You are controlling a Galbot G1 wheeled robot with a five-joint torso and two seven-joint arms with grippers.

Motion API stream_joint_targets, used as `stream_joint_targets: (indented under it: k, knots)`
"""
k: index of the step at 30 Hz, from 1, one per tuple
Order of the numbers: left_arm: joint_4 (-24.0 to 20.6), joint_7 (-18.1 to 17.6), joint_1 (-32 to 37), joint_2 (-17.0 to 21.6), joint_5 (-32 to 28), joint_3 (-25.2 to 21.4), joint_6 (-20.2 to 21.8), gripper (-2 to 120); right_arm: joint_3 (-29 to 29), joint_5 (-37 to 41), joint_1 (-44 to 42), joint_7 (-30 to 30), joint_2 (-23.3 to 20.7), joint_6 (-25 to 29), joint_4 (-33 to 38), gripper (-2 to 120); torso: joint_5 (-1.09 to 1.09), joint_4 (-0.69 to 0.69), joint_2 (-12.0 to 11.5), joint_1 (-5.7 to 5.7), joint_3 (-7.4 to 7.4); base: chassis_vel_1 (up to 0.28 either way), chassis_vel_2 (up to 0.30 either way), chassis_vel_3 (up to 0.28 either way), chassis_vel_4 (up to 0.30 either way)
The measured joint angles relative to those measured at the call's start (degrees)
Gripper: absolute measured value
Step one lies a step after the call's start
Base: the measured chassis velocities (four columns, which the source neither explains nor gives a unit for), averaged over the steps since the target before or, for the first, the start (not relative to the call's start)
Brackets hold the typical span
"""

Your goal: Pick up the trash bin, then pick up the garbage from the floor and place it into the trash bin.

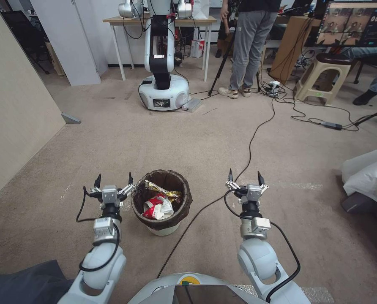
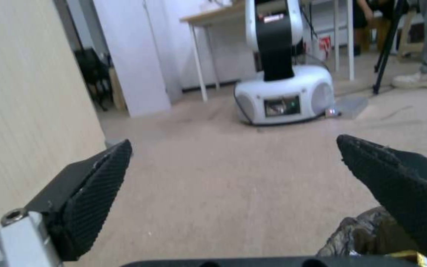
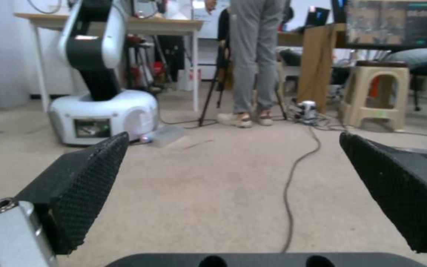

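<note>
1. One trash bin (image 1: pixel 162 202) stands upright on the carpet (image 1: pixel 112 143), between the two arms, with garbage (image 1: pixel 158 205) already lying inside its brown liner.
2. Left gripper (image 1: pixel 113 180) sits just beside the bin's rim, fingers spread apart and empty; the bin lies to this claw's right, making it the nearer arm.
3. Right gripper (image 1: pixel 244 177) hangs farther off on the bin's other side, fingers also apart and empty, near a black cable (image 1: pixel 256 131).

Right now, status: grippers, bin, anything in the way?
Left gripper open beside trash bin, empty. Right gripper open, empty, farther off. Garbage sits inside bin. Black cable runs across floor between bin and right arm.
</note>
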Motion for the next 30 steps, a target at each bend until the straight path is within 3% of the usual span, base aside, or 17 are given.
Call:
stream_joint_targets:
  k: [13, 30]
  knots:
    - [5.43, -0.09, 0.41, -2.6, 4.07, 2.07, -6.96, 100, 6.3, -5.38, -5.35, -0.56, 2.9, 4.42, -0.04, 100, 0.0, -0.02, 0.0, 0.0, 0.0, 0.0, 0.0, 0.0, 0.0]
    - [5.21, -0.87, 0.37, -3.0, 5.07, 1.93, -5.74, 100, 6.49, -6.68, -5.6, 0.02, 3.17, 4.43, 0.0, 100, -0.01, -0.02, 0.0, 0.0, 0.01, 0.0, 0.0, 0.0, 0.0]
